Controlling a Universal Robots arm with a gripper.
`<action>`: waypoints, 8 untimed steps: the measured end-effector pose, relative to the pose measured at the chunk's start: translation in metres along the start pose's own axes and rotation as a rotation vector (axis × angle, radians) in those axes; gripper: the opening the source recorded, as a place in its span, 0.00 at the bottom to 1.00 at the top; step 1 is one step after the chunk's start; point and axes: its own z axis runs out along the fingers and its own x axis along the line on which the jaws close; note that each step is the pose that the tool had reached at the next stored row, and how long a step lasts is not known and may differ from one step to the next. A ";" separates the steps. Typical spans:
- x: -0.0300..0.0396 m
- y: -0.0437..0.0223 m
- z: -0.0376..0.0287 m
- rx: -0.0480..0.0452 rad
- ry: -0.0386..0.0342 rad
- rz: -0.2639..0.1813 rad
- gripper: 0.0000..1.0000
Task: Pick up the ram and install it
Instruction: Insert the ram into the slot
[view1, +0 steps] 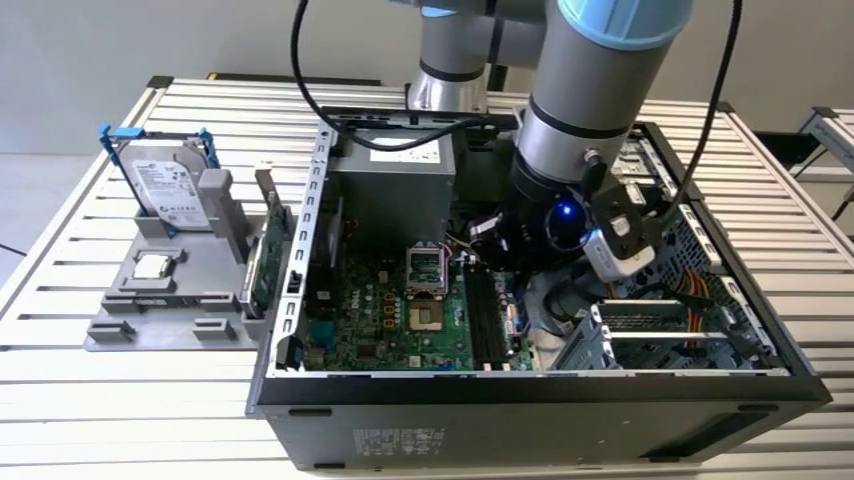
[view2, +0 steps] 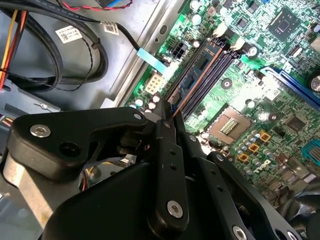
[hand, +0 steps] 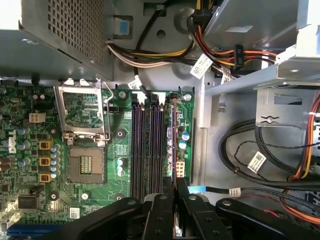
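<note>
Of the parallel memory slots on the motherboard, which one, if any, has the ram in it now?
No slot holds the ram yet; the gripper still holds it above the slots. The slots look empty.

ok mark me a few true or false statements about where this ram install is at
1. The gripper is inside the open computer case, over the motherboard. True.
2. The ram lies on the grey tray. False: it is edge-on between the gripper's fingers at the memory slots.
3. The silver hard drive stands on that tray. True.
4. A cooler covers the CPU socket. False: the socket is bare.
</note>
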 end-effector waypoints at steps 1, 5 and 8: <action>0.0000 0.0000 0.0018 0.0001 0.0001 0.000 0.00; 0.0002 0.0001 0.0063 0.0001 0.0002 0.000 0.00; 0.0007 0.0001 0.0072 0.0002 0.0008 0.000 0.00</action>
